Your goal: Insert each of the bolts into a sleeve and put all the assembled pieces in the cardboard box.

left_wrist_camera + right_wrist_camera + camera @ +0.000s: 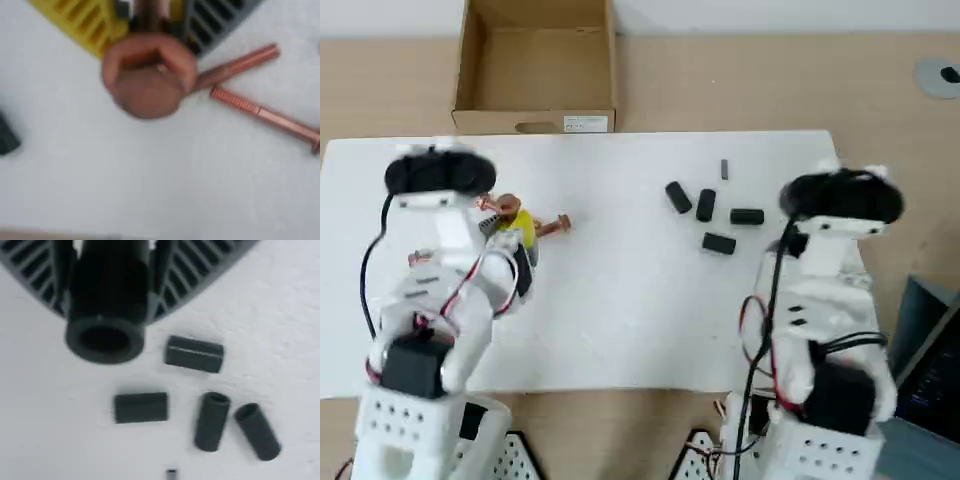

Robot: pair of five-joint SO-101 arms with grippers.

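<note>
My left fingers point(80, 25) pinch a bolt point(147, 82) by its shank and my right fingers point(200, 270) pinch a sleeve point(107, 315), bore exposed, ready I judge for mating, while 4 loose bolts point(265, 115) and 4 loose sleeves point(195, 354) lie on the bench point(620, 300), the box point(535, 120) beyond.

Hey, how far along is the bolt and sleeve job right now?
Nothing is finished: the cardboard box looks empty. In hand: left gripper grips a bolt, right gripper a sleeve, not yet joined. Remaining: four loose bolts and four loose sleeves on the table.
</note>
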